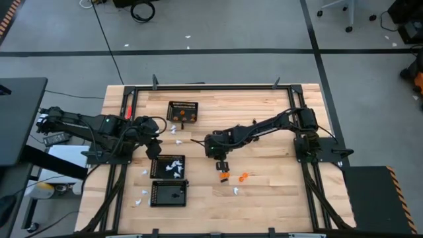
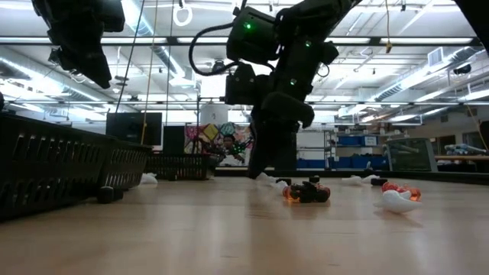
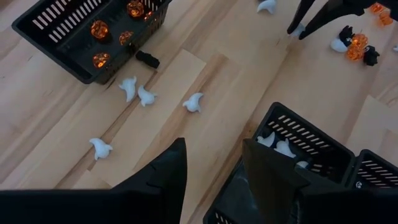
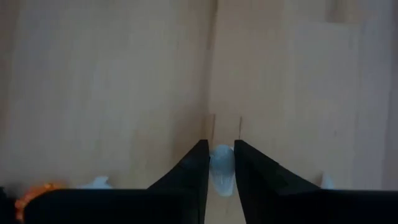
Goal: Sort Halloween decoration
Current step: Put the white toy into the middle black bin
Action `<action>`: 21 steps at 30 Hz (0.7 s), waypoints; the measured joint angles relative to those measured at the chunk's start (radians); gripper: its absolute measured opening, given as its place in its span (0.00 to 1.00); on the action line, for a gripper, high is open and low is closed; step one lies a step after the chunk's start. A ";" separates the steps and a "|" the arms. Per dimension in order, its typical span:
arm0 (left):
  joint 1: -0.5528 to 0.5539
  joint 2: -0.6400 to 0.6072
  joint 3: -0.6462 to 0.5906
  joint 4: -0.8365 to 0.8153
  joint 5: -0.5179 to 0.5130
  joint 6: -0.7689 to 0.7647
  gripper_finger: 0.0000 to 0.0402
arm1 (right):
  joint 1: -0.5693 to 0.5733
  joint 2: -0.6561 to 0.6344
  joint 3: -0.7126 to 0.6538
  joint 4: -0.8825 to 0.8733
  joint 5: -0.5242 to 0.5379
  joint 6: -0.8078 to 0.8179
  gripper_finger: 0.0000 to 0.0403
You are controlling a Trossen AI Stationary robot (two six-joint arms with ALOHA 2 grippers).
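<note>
The Halloween decoration is tiny pieces: white ones loose on the table (image 3: 194, 101), and an orange and black cluster (image 2: 306, 192) near the table's middle. My right gripper (image 4: 222, 163) points steeply down there, shut on a white piece (image 4: 222, 173); the high view shows this gripper (image 1: 222, 164) just far of the orange pieces (image 1: 225, 177). My left gripper (image 3: 214, 171) hangs open and holds nothing, above the basket of white pieces (image 3: 311, 155) at the table's left. My right gripper pinches the white piece (image 4: 222, 177) between its two fingers, which come from above and slant down. The piece fills the narrow gap between them. Whether it is clear of the table does not show.
Three black mesh baskets stand in a row on the left: the far one (image 1: 183, 112) holds orange pieces, the middle one (image 1: 168, 166) white, the near one (image 1: 168, 194) black. Another white piece (image 1: 236, 191) and an orange one (image 1: 244, 176) lie near the right gripper.
</note>
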 joint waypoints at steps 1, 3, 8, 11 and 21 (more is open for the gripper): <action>0.000 0.000 0.000 0.000 0.000 0.000 0.40 | 0.000 0.000 0.009 -0.002 -0.013 0.003 0.18; 0.000 0.000 0.000 0.000 0.000 0.000 0.40 | 0.002 0.000 0.034 0.001 -0.040 0.010 0.18; 0.000 0.000 0.000 0.000 -0.001 0.014 0.40 | 0.018 -0.002 0.118 0.013 -0.059 0.010 0.18; 0.000 0.000 0.000 0.000 -0.005 0.028 0.40 | 0.035 -0.002 0.166 0.033 -0.060 0.010 0.18; 0.000 0.000 0.000 -0.001 -0.061 0.043 0.40 | 0.073 0.111 0.371 0.069 -0.058 0.031 0.19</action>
